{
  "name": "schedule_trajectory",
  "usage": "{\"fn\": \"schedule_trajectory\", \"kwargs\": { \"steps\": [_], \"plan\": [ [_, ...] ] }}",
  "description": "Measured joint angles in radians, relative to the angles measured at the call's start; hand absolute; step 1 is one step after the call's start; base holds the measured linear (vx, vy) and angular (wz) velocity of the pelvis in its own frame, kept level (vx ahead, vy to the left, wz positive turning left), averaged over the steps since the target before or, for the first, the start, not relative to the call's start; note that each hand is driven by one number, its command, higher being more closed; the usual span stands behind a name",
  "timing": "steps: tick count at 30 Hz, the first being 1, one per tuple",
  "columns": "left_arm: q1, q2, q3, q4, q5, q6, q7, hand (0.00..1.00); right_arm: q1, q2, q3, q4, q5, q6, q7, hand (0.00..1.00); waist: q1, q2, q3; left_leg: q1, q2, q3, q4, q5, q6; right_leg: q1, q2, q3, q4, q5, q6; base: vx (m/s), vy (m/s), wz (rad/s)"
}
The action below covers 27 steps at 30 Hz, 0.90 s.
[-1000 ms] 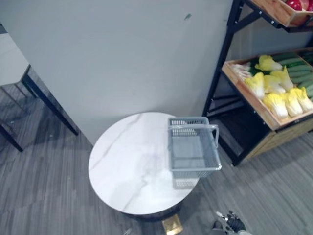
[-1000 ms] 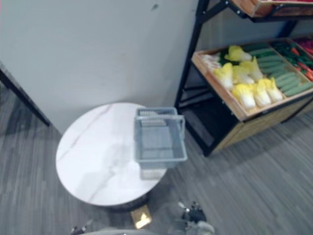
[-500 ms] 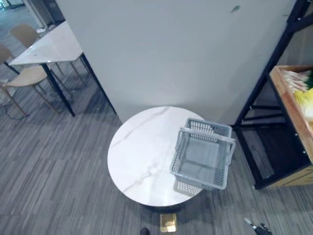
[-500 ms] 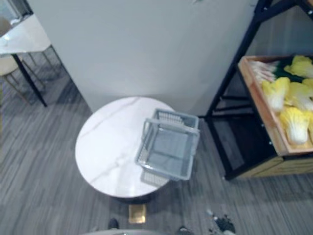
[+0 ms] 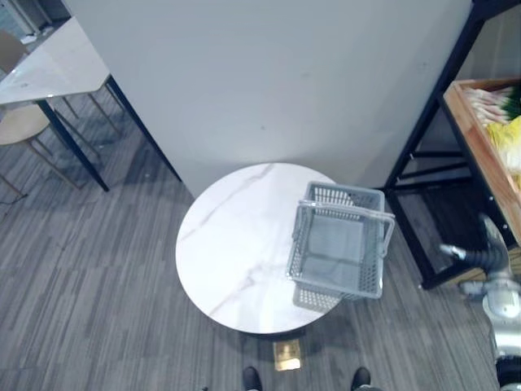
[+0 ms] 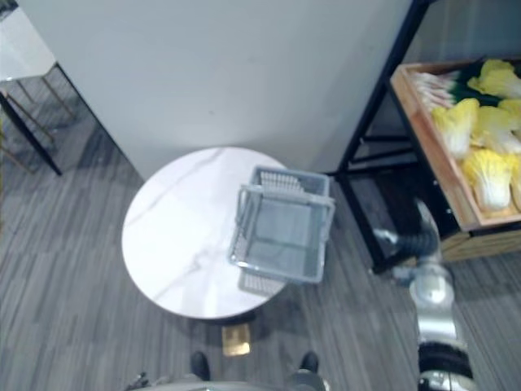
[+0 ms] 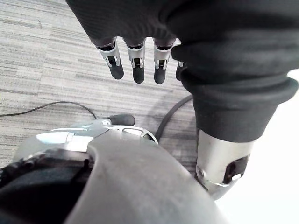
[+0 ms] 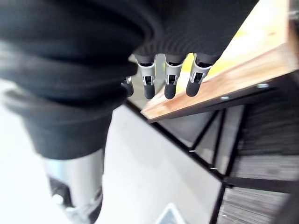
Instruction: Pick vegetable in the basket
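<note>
The vegetables, pale yellow-and-white leafy cabbages, lie side by side in a sloping light wooden crate on a black metal rack. In the head views this is at about two o'clock from the basket. The crate tilts its open face outward, which probably lets a hand coming from the front get at the heads. None has been taken yet.

The grey plastic mesh basket is empty. It sits at the three o'clock edge of the round white marble-patterned table, part of it overhanging the rim, its handle folded across the far end. That side is the one nearest the rack, so a carry from crate to basket would likely be short.

The right hand is raised at about three o'clock from the basket, between table and rack. Its fingers are straight and spread, holding nothing, and in its wrist view they point toward the crate's lower wooden edge. It looks like the start of a reach for the basket, with the hand below the crate's front lip.

The left hand hangs over the grey striped carpet floor, fingers loose and straight, empty and seemingly idle.

A plain grey wall panel stands at twelve o'clock behind the table
</note>
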Motion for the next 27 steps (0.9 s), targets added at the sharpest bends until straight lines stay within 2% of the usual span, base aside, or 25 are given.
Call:
{"fn": "schedule_trajectory", "kwargs": {
  "steps": [4, 8, 10, 15, 20, 27],
  "plan": [
    [0.000, 0.012, -0.002, -0.022, 0.000, -0.003, -0.001, 0.00, -0.108, -0.058, 0.153, -0.097, -0.107, -0.025, 0.025, 0.00, 0.016, -0.016, 0.010, -0.023, -0.001, -0.017, 0.003, 0.002, 0.001, -0.012, 0.000, -0.014, 0.000, 0.001, 0.000, 0.02, -0.012, 0.10],
    [-0.002, 0.019, 0.004, -0.040, 0.000, -0.013, -0.003, 0.00, -0.229, -0.065, 0.282, -0.095, -0.118, -0.027, 0.035, 0.00, 0.036, -0.038, 0.026, -0.044, -0.007, -0.038, 0.003, 0.006, 0.007, -0.013, -0.004, -0.035, -0.010, 0.005, 0.001, 0.02, -0.006, 0.16],
    [-0.003, 0.017, 0.007, -0.041, 0.000, -0.013, -0.002, 0.00, -0.306, -0.065, 0.342, -0.068, -0.142, -0.029, 0.048, 0.00, 0.044, -0.039, 0.036, -0.053, -0.012, -0.049, 0.003, 0.009, 0.010, -0.011, -0.007, -0.044, -0.019, 0.011, 0.000, 0.02, 0.002, 0.15],
    [-0.014, 0.014, 0.006, -0.061, 0.000, -0.014, 0.000, 0.00, -0.543, -0.078, 0.488, 0.147, -0.188, -0.028, 0.071, 0.00, 0.076, -0.040, 0.096, -0.070, -0.023, -0.064, 0.003, 0.022, 0.017, -0.011, -0.013, -0.055, -0.035, 0.028, -0.003, 0.00, 0.002, 0.08],
    [-0.042, 0.014, 0.006, -0.064, -0.001, -0.014, 0.018, 0.00, -0.630, -0.076, 0.520, 0.240, -0.226, -0.008, 0.073, 0.00, 0.093, -0.042, 0.150, -0.089, -0.029, -0.089, 0.003, 0.033, 0.020, -0.016, -0.017, -0.073, -0.037, 0.037, -0.003, -0.02, 0.004, 0.12],
    [-0.053, 0.015, 0.005, -0.069, -0.002, -0.015, 0.028, 0.00, -0.718, -0.074, 0.530, 0.350, -0.259, 0.022, 0.071, 0.00, 0.091, -0.042, 0.197, -0.119, -0.036, -0.090, 0.003, 0.047, 0.027, -0.048, -0.023, -0.068, -0.036, 0.055, -0.006, -0.01, 0.005, -0.01]
  ]
}}
